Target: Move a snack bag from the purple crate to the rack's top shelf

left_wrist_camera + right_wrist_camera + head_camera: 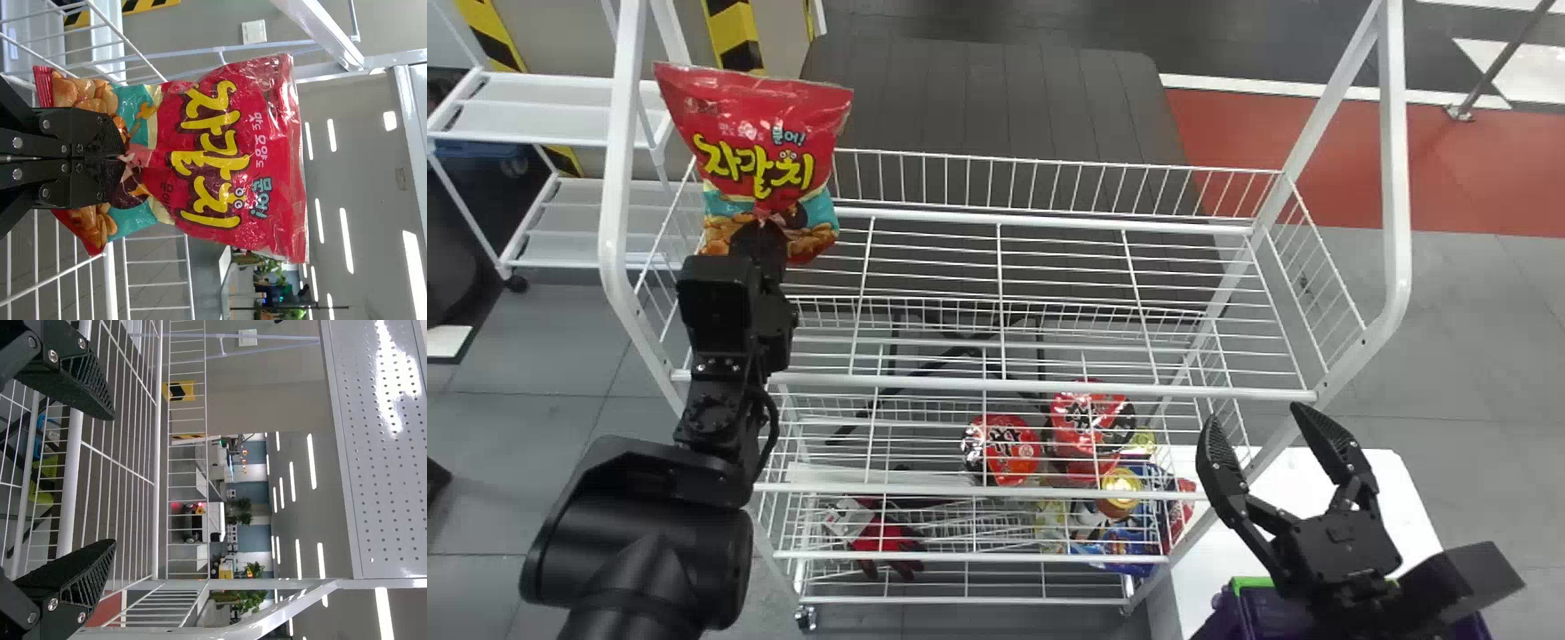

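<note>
At the left end of the rack's top shelf point(996, 293), my left gripper point(760, 236) is shut on the lower part of the red snack bag point(756, 133), which stands upright there. The left wrist view has the bag point(227, 157) pinched near its bottom by the left gripper point(120, 157). To the right of the rack, above the purple crate point(1258, 613), my right gripper point(1272, 436) stands open with nothing between its fingers. The same right gripper point(113, 480) has its fingers wide apart in the right wrist view, with the rack's wires beyond.
Red-lidded cups point(1000, 449) and other packages sit on lower shelves, along with a red glove point(885, 542). The rack's white side frames point(1394, 178) rise at both ends. A white table point(1383, 480) bears the crate. Another white rack point(560, 111) stands at the far left.
</note>
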Controlling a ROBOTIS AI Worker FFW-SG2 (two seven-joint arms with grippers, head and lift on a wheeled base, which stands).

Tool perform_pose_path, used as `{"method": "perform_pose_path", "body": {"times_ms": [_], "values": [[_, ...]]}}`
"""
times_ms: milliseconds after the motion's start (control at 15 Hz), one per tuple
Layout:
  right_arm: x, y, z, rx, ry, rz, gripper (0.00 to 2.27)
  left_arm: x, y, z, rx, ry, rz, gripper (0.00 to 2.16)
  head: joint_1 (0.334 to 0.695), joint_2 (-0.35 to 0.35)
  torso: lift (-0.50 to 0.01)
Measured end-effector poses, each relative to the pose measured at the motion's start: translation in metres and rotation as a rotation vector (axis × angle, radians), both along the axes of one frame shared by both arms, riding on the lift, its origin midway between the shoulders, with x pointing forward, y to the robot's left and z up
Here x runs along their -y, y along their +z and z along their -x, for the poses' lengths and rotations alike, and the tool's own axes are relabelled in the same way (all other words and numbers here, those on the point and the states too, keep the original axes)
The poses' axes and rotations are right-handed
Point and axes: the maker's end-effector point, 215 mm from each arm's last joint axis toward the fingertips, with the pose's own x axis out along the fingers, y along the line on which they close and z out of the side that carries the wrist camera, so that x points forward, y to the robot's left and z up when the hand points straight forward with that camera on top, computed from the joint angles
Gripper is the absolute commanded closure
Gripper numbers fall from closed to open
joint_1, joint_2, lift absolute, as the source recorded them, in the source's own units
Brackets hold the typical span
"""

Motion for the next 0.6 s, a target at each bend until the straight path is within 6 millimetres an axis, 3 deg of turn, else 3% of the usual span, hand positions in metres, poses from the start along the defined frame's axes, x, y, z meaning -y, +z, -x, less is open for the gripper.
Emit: {"method": "perform_pose_path", "body": {"times_ms": [267,600], "values": [[-0.006,0.000,-0.004,0.003,0.003,0.005,0.17,0.001,-0.009,-0.007,-0.009,-0.004,0.000,1.34,0.695,-0.063,0.001],[-0.005,-0.003,-0.007,-0.002,-0.002,0.006,0.17,0.007,-0.014,-0.020,-0.025,-0.011,0.004,1.17,0.695,-0.070,0.001]]}}
